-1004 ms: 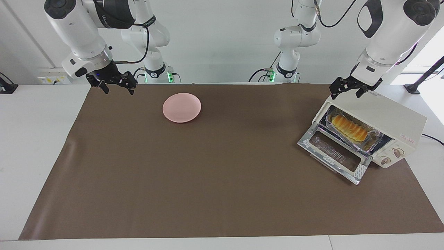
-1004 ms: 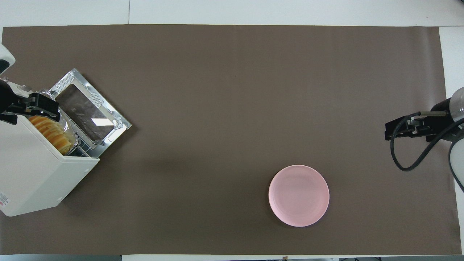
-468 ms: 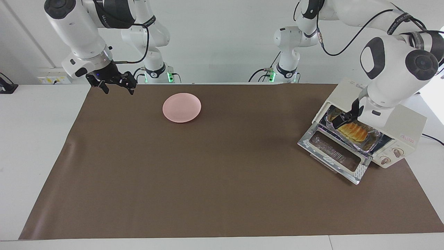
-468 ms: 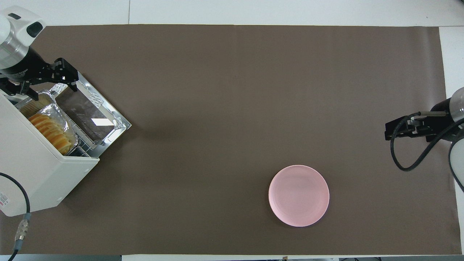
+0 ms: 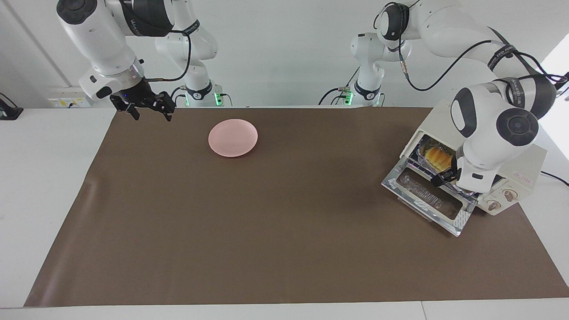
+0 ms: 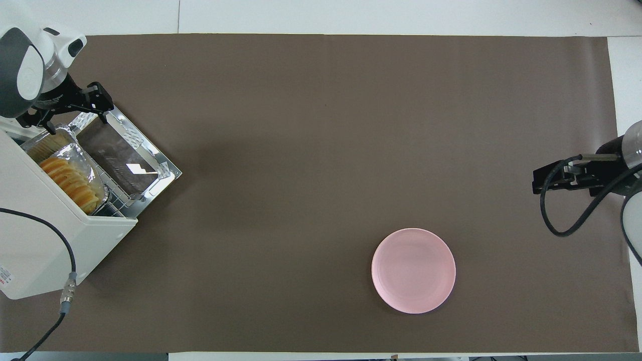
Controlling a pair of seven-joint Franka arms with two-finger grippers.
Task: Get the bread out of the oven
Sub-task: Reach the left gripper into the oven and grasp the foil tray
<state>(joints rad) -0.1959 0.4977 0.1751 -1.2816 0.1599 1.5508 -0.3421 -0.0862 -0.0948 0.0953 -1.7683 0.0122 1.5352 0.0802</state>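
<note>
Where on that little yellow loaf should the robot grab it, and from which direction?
Probably across the bread's narrow middle, coming from above through the oven's open front: it lies lengthwise in the foil tray, whose walls block its sides.

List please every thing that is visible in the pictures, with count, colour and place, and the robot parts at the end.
oven: one, cream-white, at the left arm's end of the table, door dropped open.
foil tray: one, silver, inside the oven on the rack.
bread: one, golden-yellow, in the foil tray.
plate: one, pink, toward the right arm's end, near the robots.
table cover: one, brown, over the table.
left tool: one, black, open, over the oven's open door, holding nothing.
right tool: one, black, open, waiting over the cover's edge.
</note>
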